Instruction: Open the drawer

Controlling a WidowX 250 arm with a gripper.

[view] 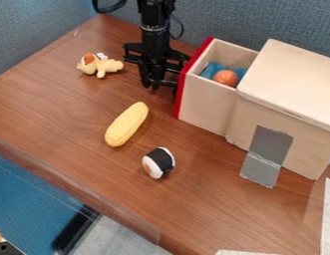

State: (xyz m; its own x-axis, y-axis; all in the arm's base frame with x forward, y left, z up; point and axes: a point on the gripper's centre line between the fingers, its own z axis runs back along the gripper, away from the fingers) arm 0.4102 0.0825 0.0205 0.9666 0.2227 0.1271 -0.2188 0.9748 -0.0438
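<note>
My black arm comes down from the top edge of the view, its base cut off. My pincer [156, 87] hangs low over the brown wood-grain table [74, 114], just beside the red front [192, 77] of the drawer [206, 102]. It is nearly closed and holds nothing, but its dark parts overlap, so I cannot tell whether it touches the red front.

The drawer stands open, pulled out of a pale wooden box [293, 84] whose far end runs past the right edge. Inside the drawer lie an orange ball [226, 77] and something blue [213, 69], partly hidden by the ball and the drawer's wall. Grey tape [269, 144] runs from the box onto the table.

Elsewhere on the table are a small plush animal [99, 65], a yellow corn cob [126, 124] and a black-and-white toy sushi roll [158, 163].
</note>
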